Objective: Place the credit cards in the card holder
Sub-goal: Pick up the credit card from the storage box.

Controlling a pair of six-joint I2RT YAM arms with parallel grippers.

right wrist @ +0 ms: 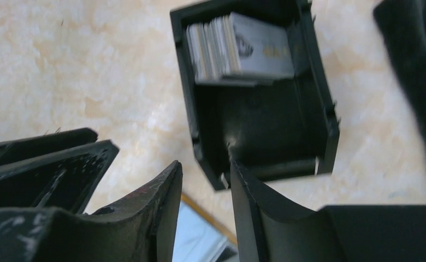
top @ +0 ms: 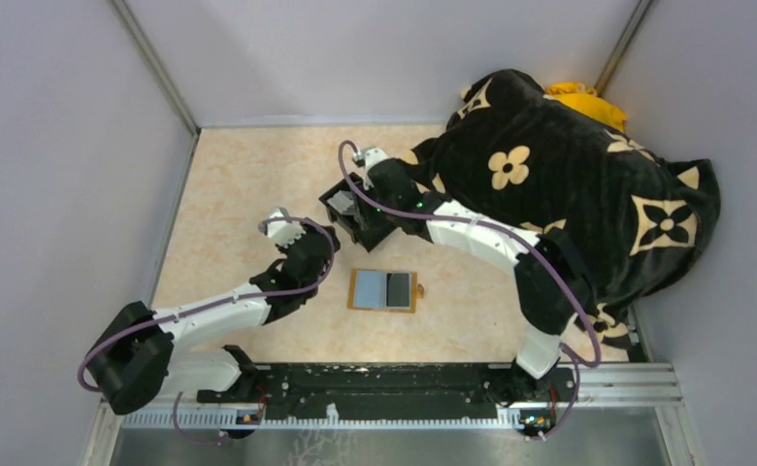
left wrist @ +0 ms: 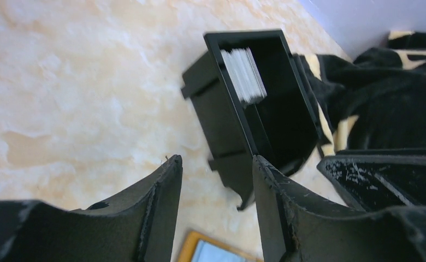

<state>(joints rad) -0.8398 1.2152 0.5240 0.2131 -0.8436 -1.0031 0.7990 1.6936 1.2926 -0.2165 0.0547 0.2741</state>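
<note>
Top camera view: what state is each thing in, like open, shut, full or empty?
card holder, open, lying flat
black box, upright, cards inside
credit cards, stacked on edge in the black box
left claw, open, empty
right claw, open, empty
blanket, crumpled in a heap

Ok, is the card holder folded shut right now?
No, the card holder lies spread open, its pale blue-grey inner panels facing up in the top view.

Black plastic box (right wrist: 271,131), smooth thin cards (right wrist: 238,49), plush cloth blanket (top: 569,184)
</note>
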